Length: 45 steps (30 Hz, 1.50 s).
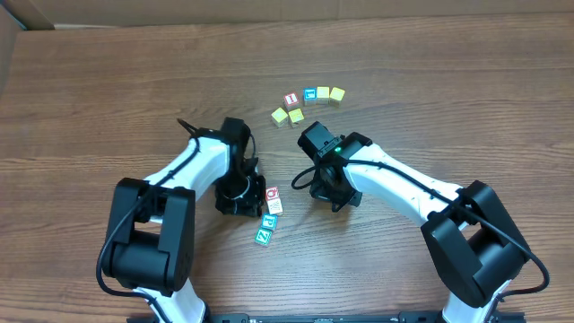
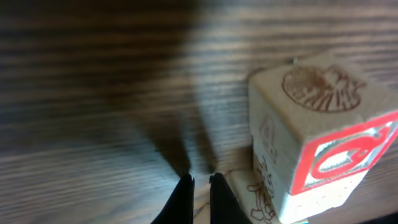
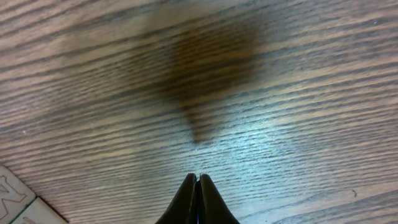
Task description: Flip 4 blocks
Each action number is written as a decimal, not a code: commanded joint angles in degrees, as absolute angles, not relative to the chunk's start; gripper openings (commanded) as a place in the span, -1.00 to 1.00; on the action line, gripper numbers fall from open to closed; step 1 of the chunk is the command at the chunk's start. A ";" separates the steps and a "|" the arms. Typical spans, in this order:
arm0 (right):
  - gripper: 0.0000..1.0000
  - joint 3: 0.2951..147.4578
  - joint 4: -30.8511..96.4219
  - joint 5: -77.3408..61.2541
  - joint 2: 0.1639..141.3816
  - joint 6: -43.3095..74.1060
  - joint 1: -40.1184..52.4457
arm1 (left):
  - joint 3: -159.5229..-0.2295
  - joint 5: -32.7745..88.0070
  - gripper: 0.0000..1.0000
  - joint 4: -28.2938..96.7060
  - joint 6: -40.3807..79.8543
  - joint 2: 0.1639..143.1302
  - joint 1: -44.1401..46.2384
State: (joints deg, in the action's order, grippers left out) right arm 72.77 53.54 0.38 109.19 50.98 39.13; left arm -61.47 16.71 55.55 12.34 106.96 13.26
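Four blocks lie in a short row between the arms: a red-faced "Q" block [image 1: 272, 193], a whitish one [image 1: 275, 206], a blue one [image 1: 269, 221] and a teal "Z" [image 1: 264, 236]. My left gripper [image 1: 251, 194] is low over the table just left of the red block, shut and empty. In the left wrist view its tips [image 2: 200, 180] stand left of the red-faced block [image 2: 323, 124], apart from it, and the pale block [image 2: 252, 193] lies below. My right gripper [image 1: 310, 182] sits right of the row, and in its wrist view it [image 3: 198, 178] is shut over bare wood.
A separate cluster lies farther back: a red "1" cube [image 1: 291, 100], a blue cube [image 1: 309, 94] and several yellow cubes [image 1: 330, 93]. A pale block corner [image 3: 13, 196] shows at the bottom left of the right wrist view. The wooden table [image 1: 108, 90] extends all around.
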 commanded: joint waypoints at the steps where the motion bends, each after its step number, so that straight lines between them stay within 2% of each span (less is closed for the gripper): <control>1: -0.92 73.38 53.25 0.58 107.00 50.70 39.35 | -60.99 16.12 -0.91 55.83 14.44 107.63 14.74; 14: -0.92 73.38 53.32 0.38 107.00 50.46 39.35 | -61.01 15.64 -0.91 56.66 18.46 107.63 15.59; 21: -0.86 78.63 58.65 -0.62 106.98 44.53 39.24 | -63.20 10.28 -0.92 57.69 20.05 103.79 11.60; 25: -0.63 86.15 64.66 -3.92 106.98 44.51 39.42 | -65.63 8.91 -0.92 58.50 21.52 96.09 5.50; 29: 0.18 87.83 63.40 -9.50 106.98 45.32 41.60 | -66.41 8.80 -0.92 58.43 23.03 88.18 -1.85; 30: 0.29 87.68 62.89 -9.52 107.00 46.68 42.65 | -66.41 8.80 -0.91 58.48 23.00 86.39 -3.86; 31: 0.30 87.31 62.02 -9.30 107.04 48.12 43.90 | -66.41 8.80 -0.91 58.54 22.98 85.03 -5.48; 32: 0.30 86.91 61.08 -8.84 107.04 49.50 45.21 | -66.41 8.78 -0.73 58.81 22.94 83.83 -7.11; 33: 0.30 86.39 59.86 -8.19 107.04 50.94 46.76 | -66.41 8.62 -0.44 59.11 22.94 83.07 -8.34; 34: 0.29 85.82 58.74 -7.05 107.04 52.75 48.34 | -66.41 8.38 -0.24 59.35 22.94 82.65 -9.30; 37: 0.29 84.55 56.97 -2.11 107.13 58.26 52.95 | -66.26 8.34 0.11 59.86 22.28 82.81 -10.83; 38: 0.29 84.23 56.77 -0.27 107.15 60.14 54.41 | -66.06 8.36 0.22 59.94 22.31 82.85 -10.87; 42: 0.30 82.11 56.03 6.46 107.15 67.92 59.90 | -65.73 8.40 0.33 59.96 22.31 83.26 -10.83; 43: 0.29 81.43 55.53 7.77 107.18 69.34 60.82 | -65.73 8.43 0.43 59.96 22.33 83.26 -10.85; 45: 0.20 79.79 53.67 10.15 107.18 72.53 62.35 | -65.73 8.58 1.00 59.94 22.33 83.26 -10.85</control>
